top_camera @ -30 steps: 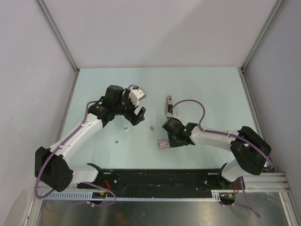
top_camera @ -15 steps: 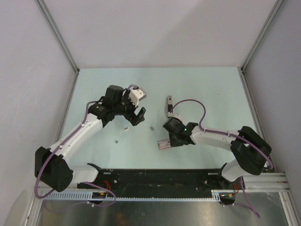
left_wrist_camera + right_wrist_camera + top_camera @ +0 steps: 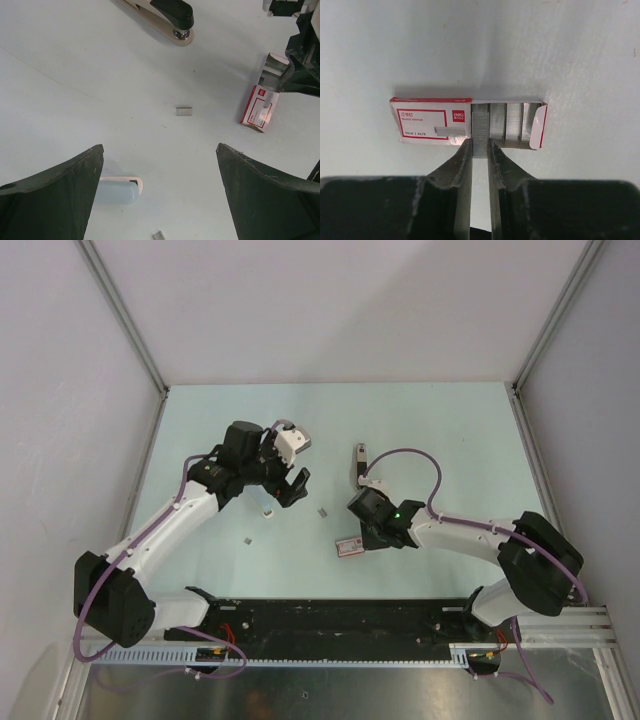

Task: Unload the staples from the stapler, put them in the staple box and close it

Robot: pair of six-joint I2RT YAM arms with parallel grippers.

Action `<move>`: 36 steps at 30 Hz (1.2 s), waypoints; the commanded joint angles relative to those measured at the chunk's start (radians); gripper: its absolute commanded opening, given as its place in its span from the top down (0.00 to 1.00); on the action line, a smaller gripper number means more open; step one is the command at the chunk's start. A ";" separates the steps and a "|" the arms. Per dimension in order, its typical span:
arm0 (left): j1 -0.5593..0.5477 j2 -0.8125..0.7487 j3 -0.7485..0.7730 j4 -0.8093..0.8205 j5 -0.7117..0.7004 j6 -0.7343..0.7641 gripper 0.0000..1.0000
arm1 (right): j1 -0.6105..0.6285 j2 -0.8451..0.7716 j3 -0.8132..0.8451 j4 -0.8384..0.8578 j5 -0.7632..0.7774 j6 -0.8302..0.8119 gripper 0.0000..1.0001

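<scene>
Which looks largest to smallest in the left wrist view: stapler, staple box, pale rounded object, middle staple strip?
1. The stapler and the staple box: alike as seen; the stapler runs off the top edge, so they are not ranked.
2. The pale rounded object.
3. The staple strip, clearly smallest.

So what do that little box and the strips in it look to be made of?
The box looks like thin printed card: matte white faces, a red border, a folded end flap. The staple strips in its open end look like bare metal: grey, with a dull sheen and fine lines. Looks alone cannot confirm either.
</scene>
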 commanded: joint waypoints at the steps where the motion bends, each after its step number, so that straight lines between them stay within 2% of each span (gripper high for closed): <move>1: 0.007 -0.030 0.008 0.004 0.031 -0.016 0.01 | 0.005 -0.051 -0.009 0.008 0.041 0.008 0.98; 24: 0.006 -0.033 0.003 0.004 0.033 -0.016 0.01 | -0.009 -0.013 -0.016 0.021 -0.002 -0.010 0.93; 36: 0.007 -0.033 0.000 0.004 0.036 -0.014 0.01 | 0.005 -0.064 -0.041 0.015 0.017 0.012 0.94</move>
